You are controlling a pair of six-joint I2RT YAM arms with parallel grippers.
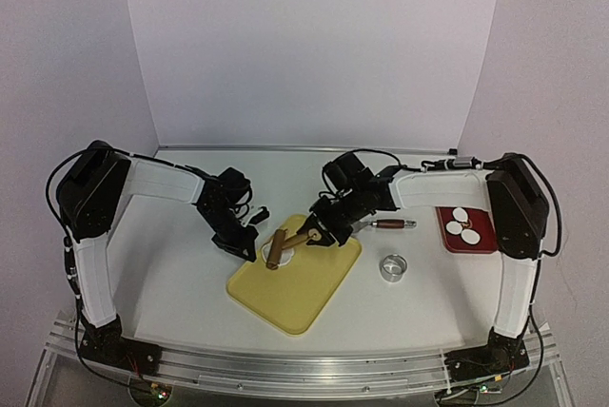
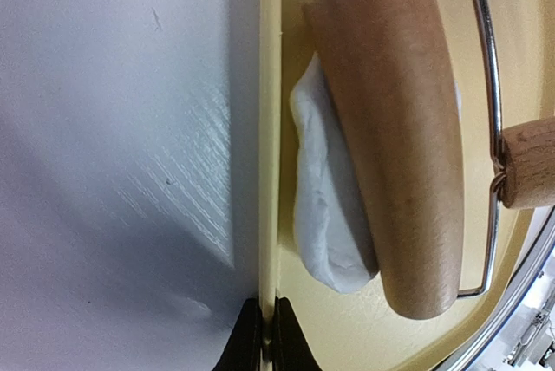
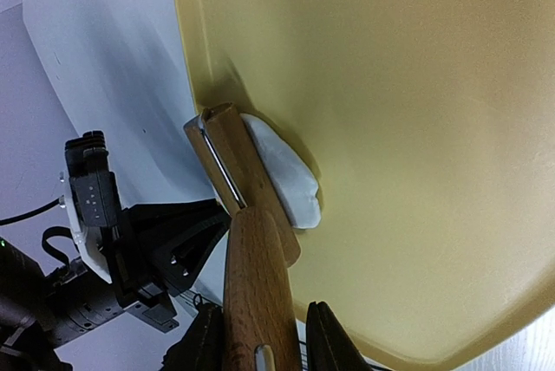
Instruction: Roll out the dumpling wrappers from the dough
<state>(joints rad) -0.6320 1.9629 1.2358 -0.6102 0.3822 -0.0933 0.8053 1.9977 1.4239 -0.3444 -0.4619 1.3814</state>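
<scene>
A yellow cutting board [image 1: 304,293] lies mid-table. On its far left corner a white dough lump [image 2: 325,206] lies pressed under a wooden roller [image 2: 390,128], the same roller [image 1: 277,250] seen from above. My left gripper [image 2: 269,341] is shut on the board's rim [image 2: 270,172] beside the dough. My right gripper [image 3: 264,336] is shut on the roller's wooden handle [image 3: 256,276], with the roller drum [image 3: 238,176] lying against the dough [image 3: 286,180]. Three dumpling wrappers [image 1: 461,226] lie on a red plate [image 1: 485,236] at the right.
A metal ring cutter [image 1: 394,267] stands on the table right of the board. A brown-handled tool [image 1: 390,223] lies between the right arm and the red plate. White walls close in the back and both sides.
</scene>
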